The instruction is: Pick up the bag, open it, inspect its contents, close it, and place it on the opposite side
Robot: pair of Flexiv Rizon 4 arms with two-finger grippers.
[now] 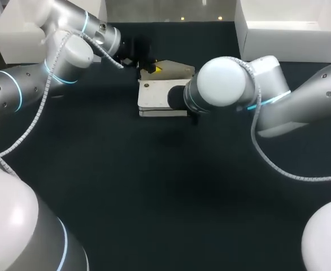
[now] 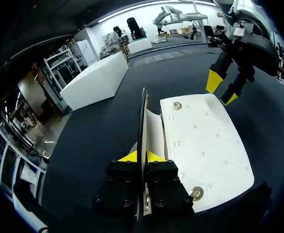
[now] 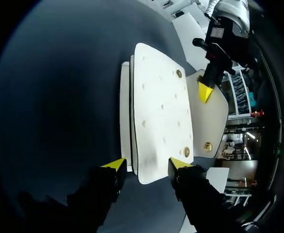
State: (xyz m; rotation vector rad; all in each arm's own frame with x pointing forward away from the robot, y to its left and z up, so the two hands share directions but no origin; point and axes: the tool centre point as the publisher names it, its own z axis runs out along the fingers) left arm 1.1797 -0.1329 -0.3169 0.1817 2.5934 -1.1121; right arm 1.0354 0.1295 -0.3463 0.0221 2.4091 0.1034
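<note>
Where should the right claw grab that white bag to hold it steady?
Likely the short end facing the right gripper, coming in at a downward slant: the bag lies flat and thin there, fitting its open fingers, while the left gripper pinches the raised flap.

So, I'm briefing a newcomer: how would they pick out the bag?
On the dark table, look at the far middle. The bag lies flat there, its flap pinched by the left gripper; unlike the white boxes at the far corners, it has brass studs.
</note>
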